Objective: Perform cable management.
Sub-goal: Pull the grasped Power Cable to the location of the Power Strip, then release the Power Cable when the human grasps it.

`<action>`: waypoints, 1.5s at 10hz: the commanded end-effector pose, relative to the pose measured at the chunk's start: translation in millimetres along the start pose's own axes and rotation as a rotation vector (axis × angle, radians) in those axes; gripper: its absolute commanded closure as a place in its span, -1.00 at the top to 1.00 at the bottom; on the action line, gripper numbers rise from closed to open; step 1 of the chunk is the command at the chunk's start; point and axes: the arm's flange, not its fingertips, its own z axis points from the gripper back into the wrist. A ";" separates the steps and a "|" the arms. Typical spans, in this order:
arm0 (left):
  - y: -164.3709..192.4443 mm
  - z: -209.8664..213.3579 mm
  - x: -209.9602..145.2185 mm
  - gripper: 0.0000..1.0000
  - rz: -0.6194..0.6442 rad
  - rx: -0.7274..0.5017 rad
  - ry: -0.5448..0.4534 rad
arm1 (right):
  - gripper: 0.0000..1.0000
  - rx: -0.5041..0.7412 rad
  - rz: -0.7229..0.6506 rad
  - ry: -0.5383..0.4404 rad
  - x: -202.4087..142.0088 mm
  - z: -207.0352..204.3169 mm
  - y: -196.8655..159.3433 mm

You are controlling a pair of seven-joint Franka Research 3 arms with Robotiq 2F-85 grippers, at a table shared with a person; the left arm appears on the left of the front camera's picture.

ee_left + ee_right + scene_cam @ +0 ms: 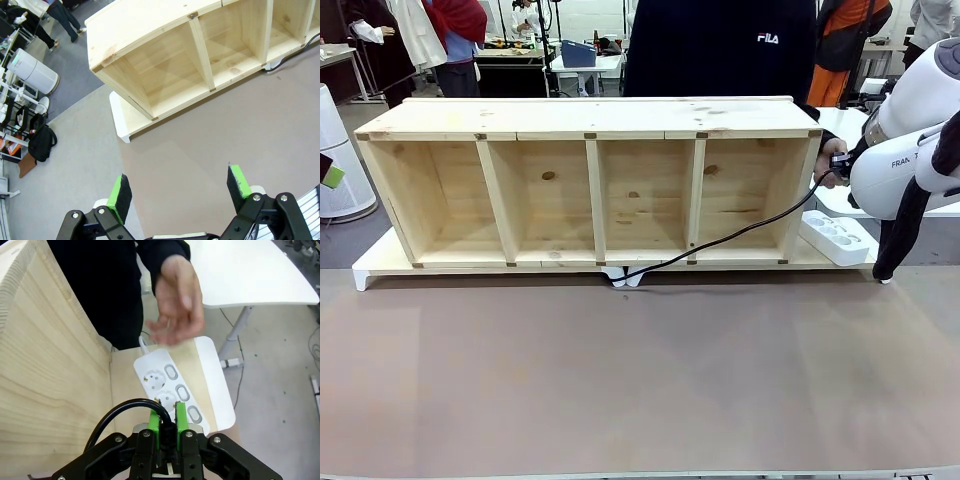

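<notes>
The black cable runs from under the front edge of the wooden shelf, near its middle, up and to the right past the last compartment. My right gripper is shut on the cable's plug end, just above the white power strip; in the front view that gripper hangs beside the shelf's right end. A person's open hand hovers just beyond the strip, apart from the plug. My left gripper stands open over the bare table with nothing between its green pads.
The shelf lies on its side on a pale wooden board, with several open compartments facing me. The power strip rests at the shelf's right end. A person in a dark top stands behind the shelf. The brown tabletop stretches in front.
</notes>
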 end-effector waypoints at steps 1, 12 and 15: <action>0.0 0.0 0.4 1.00 0.000 0.005 0.000 | -0.68 0.000 -0.002 -0.004 1.0 1.3 -0.1; 0.0 0.0 0.4 1.00 0.000 0.005 0.000 | -0.68 0.000 -0.002 -0.004 1.0 1.3 -0.1; 0.0 0.0 0.4 1.00 0.000 0.005 0.000 | -0.68 0.000 -0.002 -0.004 1.0 1.3 -0.1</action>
